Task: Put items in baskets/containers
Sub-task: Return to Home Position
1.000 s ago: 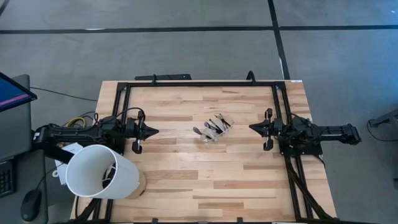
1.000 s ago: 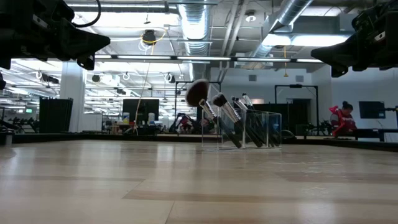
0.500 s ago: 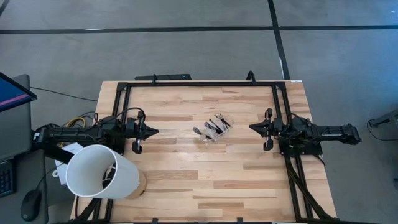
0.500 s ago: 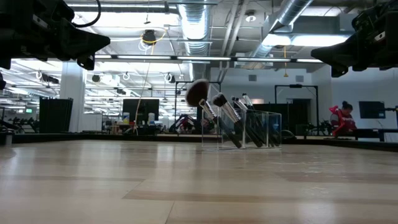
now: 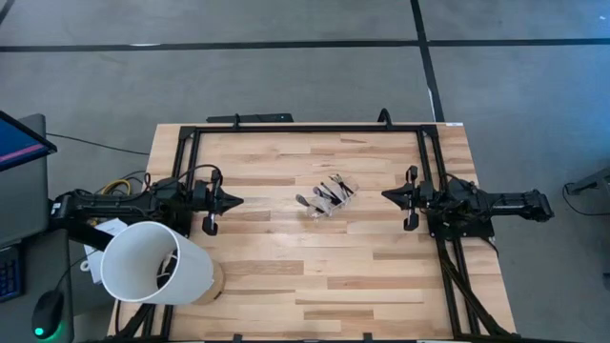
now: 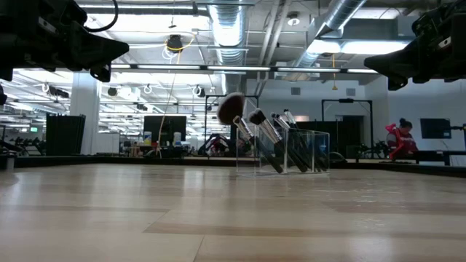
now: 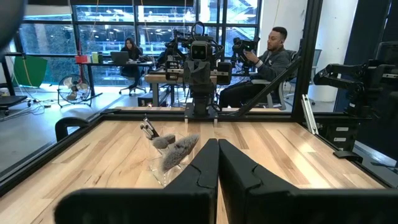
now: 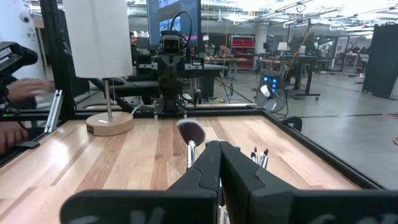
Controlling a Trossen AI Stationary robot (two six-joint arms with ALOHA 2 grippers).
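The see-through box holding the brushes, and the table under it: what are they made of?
The small clear box looks like glossy hard plastic, maybe acrylic: dark brush handles show through its walls. The pale striped table looks like smooth wood: joined planks with grain.

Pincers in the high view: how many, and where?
2. Left pincer over the left of the table, right pincer over its right, both shut, pointing at the clear organizer between them, touching nothing.

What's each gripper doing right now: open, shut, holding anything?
Left gripper: shut, empty, raised over the table's left side.
Right gripper: shut, empty, raised over the table's right side.
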